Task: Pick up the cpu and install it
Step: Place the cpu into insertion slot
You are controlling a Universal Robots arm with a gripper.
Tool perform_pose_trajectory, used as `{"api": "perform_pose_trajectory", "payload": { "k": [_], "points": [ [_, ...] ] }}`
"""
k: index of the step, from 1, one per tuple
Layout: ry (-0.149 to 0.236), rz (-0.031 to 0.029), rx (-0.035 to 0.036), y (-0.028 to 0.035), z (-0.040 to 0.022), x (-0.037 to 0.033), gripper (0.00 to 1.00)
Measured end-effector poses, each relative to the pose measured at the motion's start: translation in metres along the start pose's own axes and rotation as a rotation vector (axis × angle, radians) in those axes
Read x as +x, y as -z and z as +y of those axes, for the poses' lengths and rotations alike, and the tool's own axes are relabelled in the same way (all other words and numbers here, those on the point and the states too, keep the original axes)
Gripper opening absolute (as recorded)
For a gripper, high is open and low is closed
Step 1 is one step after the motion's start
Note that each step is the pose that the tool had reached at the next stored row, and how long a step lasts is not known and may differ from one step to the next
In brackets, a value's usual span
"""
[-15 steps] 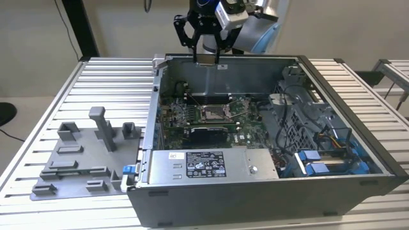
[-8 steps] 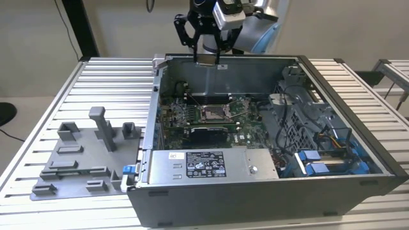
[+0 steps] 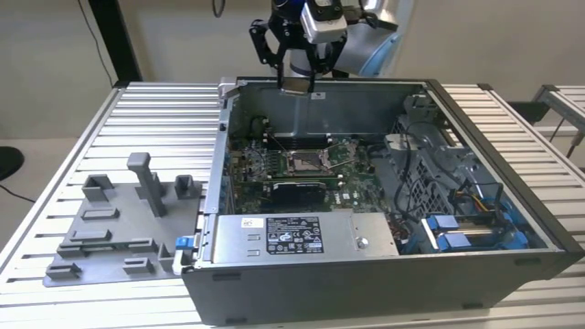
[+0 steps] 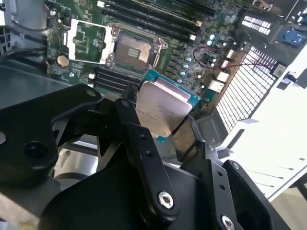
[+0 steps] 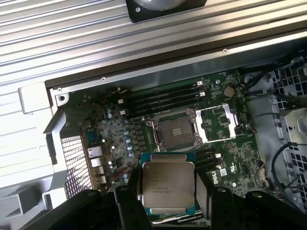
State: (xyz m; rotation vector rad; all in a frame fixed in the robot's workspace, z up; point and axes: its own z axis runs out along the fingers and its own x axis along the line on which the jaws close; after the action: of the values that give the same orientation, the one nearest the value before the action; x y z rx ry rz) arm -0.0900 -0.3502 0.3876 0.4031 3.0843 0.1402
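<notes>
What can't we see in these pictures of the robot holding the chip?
- Underside of the cpu: faces away in both wrist views.
- Its gripped edges, first wrist view: covered by the gripper.
- Pins of the socket, exterior view: too small.
- Whatever lies under the power supply box, exterior view: covered by it.

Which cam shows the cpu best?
First wrist view: the cpu faces the camera, metal top nearly whole, held in the gripper. Second wrist view shows it tilted, partly behind a finger. Exterior view shows it small, under the gripper, above the case.
</notes>
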Motion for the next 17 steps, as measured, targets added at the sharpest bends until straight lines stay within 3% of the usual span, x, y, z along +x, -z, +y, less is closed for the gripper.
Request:
{"api": "perform_pose_trajectory", "payload": {
  "k": [17],
  "points": [
    [-0.128,-0.0121,0.002,0.0,-0.0001,0.0003,0.0]
  ]
}}
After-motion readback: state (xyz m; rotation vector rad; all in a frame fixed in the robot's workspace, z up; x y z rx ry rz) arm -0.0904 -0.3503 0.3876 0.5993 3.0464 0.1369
